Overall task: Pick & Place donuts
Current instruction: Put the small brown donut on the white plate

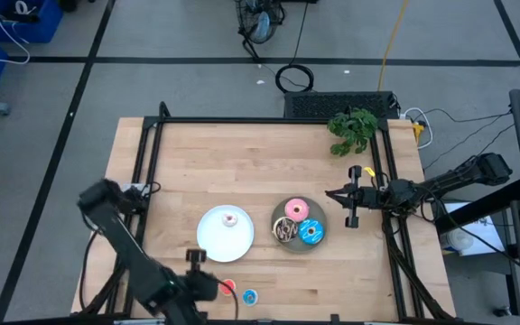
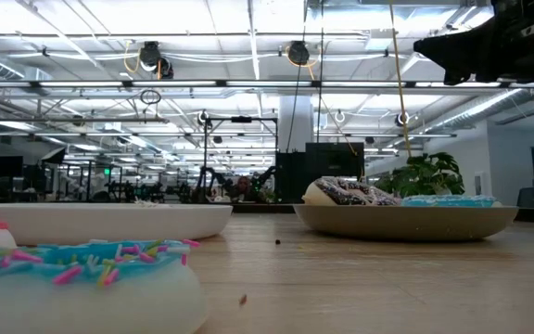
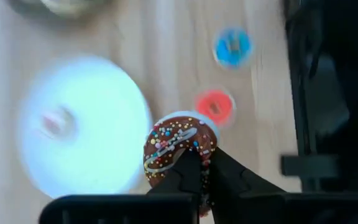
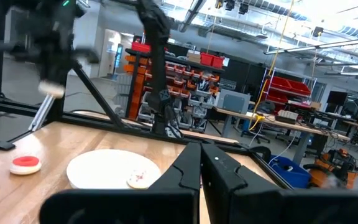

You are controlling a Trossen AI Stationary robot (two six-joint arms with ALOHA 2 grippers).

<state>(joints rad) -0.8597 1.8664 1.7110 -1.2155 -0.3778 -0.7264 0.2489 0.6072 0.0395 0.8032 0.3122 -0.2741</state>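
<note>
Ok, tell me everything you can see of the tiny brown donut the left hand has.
The tiny brown donut is a small toy ring with chocolate-brown icing, coloured sprinkles and a pale drizzle across it. The left hand is shut on its lower edge, holding it on edge above the wooden table, beside the white plate and near the red donut.

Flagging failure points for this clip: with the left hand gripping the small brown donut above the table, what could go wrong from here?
1. The left hand pinches the brown sprinkled donut only at its rim, so it could twist or slip out during transport.
2. The red donut and blue donut lie close beside the white plate; a drop there might knock them.
</note>
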